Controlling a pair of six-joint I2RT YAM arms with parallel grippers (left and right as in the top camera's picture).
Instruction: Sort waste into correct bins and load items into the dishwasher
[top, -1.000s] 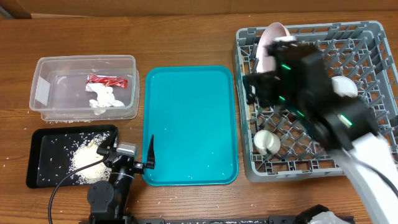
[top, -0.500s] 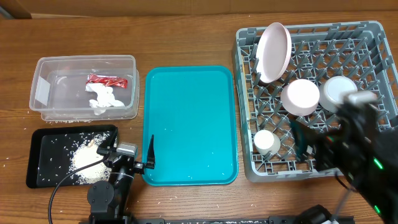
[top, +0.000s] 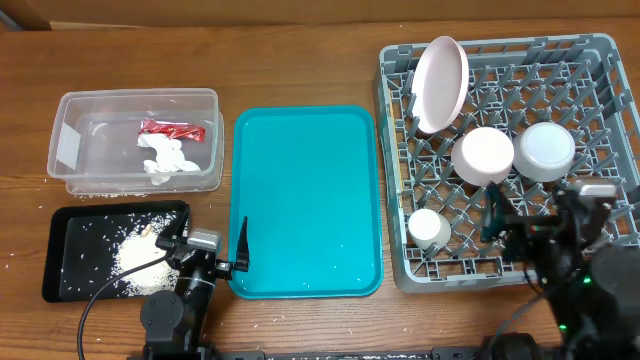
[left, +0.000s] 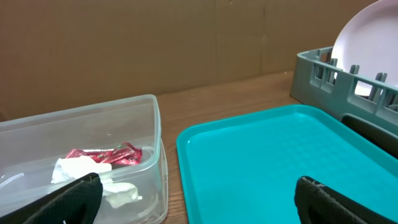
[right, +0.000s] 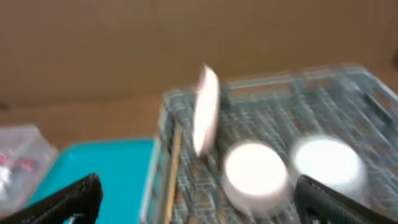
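Jaws wide apart and empty on both my arms. From overhead, my left gripper (top: 205, 250) sits at the teal tray's (top: 305, 200) near-left corner. My right gripper (top: 543, 212) hangs right of the tray over the rack (top: 600, 60), where the plate (top: 442, 82), bowls (top: 483, 156) and cup (top: 430, 228) sit among pegs, likely to keep them steady. Left of the tray, the wrapper (top: 172, 129) and tissue (top: 168, 160) lie in the tub (top: 70, 110) and the rice (top: 135, 255) in the black tray (top: 60, 285), sorted by kind. My left wrist view shows the same tub contents. My right wrist view is blurred, with the plate on edge.
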